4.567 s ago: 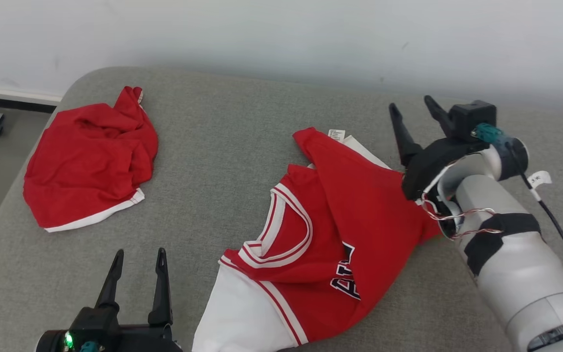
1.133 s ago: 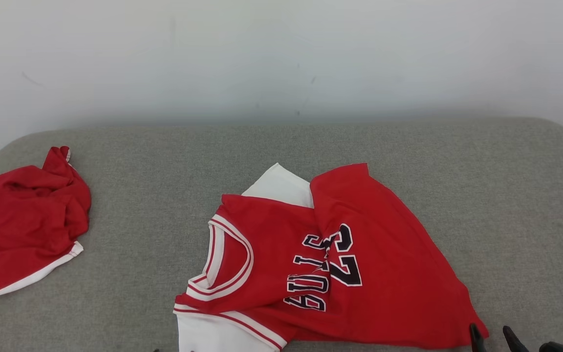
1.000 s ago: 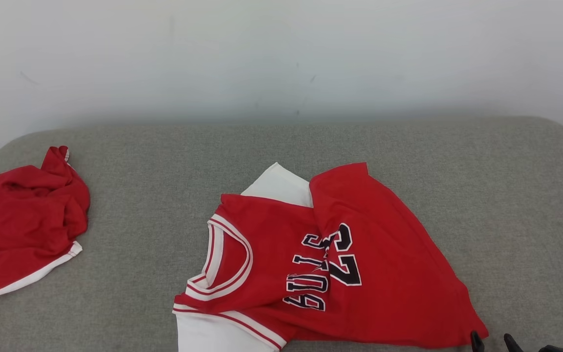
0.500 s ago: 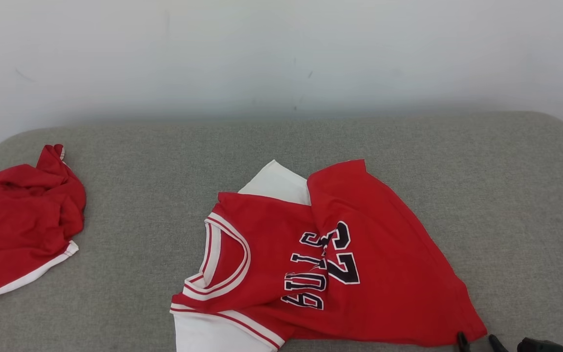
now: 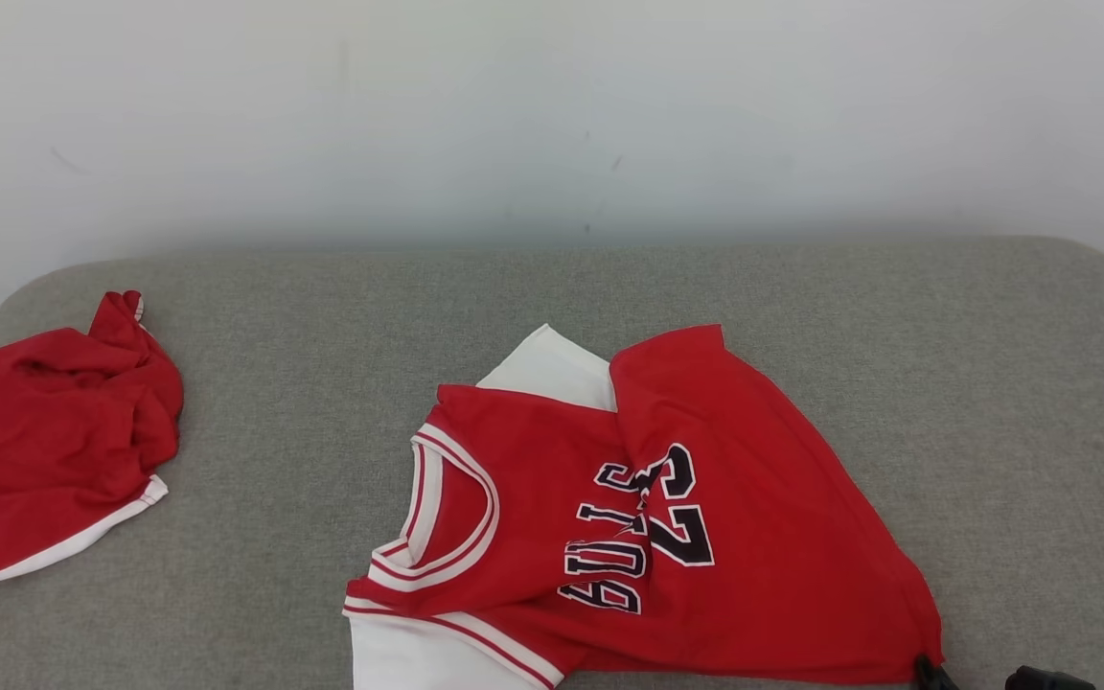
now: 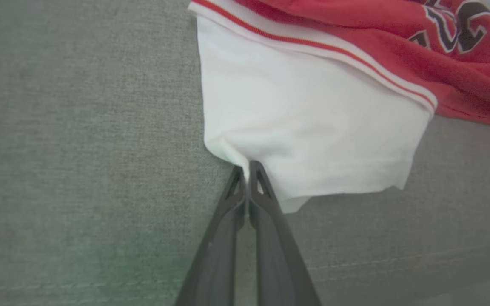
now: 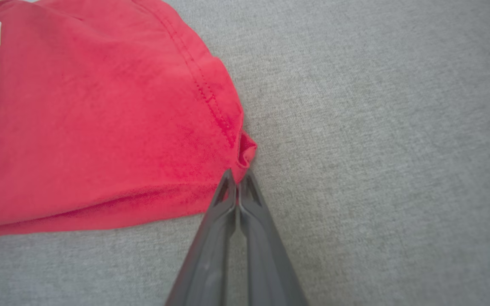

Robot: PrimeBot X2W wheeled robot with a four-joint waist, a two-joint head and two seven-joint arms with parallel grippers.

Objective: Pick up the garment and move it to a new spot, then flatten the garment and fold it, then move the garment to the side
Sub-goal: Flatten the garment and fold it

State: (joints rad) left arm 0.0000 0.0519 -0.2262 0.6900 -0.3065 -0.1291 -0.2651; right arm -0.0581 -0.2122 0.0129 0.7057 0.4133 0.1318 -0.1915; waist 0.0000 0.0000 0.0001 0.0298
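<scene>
The red jersey [image 5: 753, 537] lies partly spread on the grey cushion [image 5: 993, 383], low in the head view around 6 o'clock, its striped collar toward 9 o'clock and the dark printed numbers facing up. A red fold lies over the body from the 3 o'clock side. A white sleeve [image 6: 309, 131] sticks out at the jersey's 7 o'clock; the left hand [image 6: 247, 168] is pinched together on that sleeve's near edge. The right hand [image 7: 237, 178] is clamped on the hem corner [image 7: 245, 148] at the jersey's 4 o'clock. A crumpled red garment [image 5: 44, 450] sits well apart at 9 o'clock. A pale wall [image 5: 552, 115] stands at 12 o'clock.
</scene>
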